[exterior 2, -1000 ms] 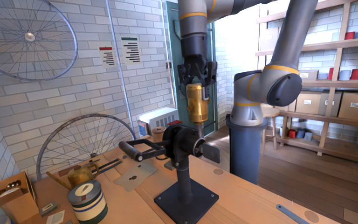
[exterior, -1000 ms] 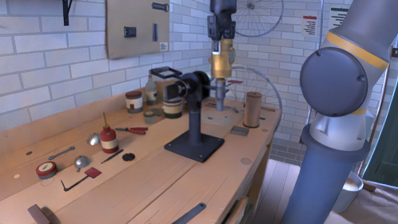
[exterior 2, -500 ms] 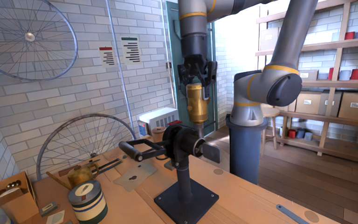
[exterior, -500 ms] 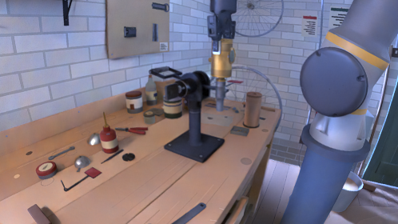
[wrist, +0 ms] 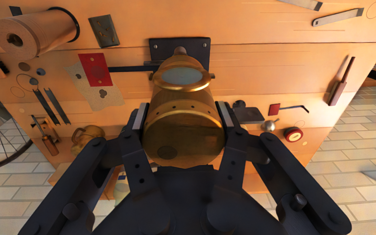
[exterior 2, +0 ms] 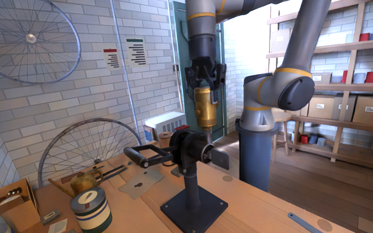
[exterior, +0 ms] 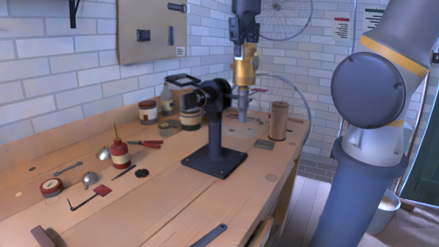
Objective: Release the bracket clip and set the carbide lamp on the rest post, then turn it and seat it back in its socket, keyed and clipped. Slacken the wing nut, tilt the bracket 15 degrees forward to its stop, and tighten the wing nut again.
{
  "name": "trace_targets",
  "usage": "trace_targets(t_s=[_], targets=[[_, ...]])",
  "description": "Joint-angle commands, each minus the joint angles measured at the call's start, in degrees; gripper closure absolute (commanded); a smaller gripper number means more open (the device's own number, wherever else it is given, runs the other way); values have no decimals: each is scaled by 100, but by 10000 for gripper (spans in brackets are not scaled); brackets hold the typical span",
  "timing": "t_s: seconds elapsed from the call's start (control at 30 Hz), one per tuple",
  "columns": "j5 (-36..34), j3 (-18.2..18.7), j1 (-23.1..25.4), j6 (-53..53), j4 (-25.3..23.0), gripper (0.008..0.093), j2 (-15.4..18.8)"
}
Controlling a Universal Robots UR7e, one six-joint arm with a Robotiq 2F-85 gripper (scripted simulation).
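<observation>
At the far end of the bench the brass carbide lamp (exterior: 245, 65) (exterior 2: 205, 106) (wrist: 181, 110) stands upright in the bracket's grey socket, and I still grip its upper body with my gripper (exterior: 238, 49) (exterior 2: 205, 88) (wrist: 181, 110) from above. Its round lens faces the bench's front edge. The dark bracket (exterior: 210, 98) (exterior 2: 189, 149) sits on a post with a square black base (exterior: 214, 161) (exterior 2: 194, 208). The bracket's handle frame (exterior 2: 148, 155) sticks out sideways. The wing nut and clip are not clear to me.
A wooden cylinder (exterior: 278, 120) stands right of the lamp, with tins (exterior: 147, 111), a bottle (exterior: 166, 100) and a striped can (exterior 2: 91, 210) along the wall side. A red oil can (exterior: 119, 152), pliers and small parts lie on the left. A bicycle wheel (exterior 2: 88, 145) leans behind.
</observation>
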Motion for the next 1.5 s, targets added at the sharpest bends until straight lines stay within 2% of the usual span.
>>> trace_targets(t_s=[0.0,0.17,0.57,0.7,1.03,1.47], targets=[[1,-5,-1,0,-17,324,-1],[1,-5,-1,0,-17,134,-1],[1,-29,0,0,19,134,-10],[1,-212,0,0,255,134,-72],[1,-967,0,0,1150,134,-207],[1,-1047,0,0,1240,134,-213]])
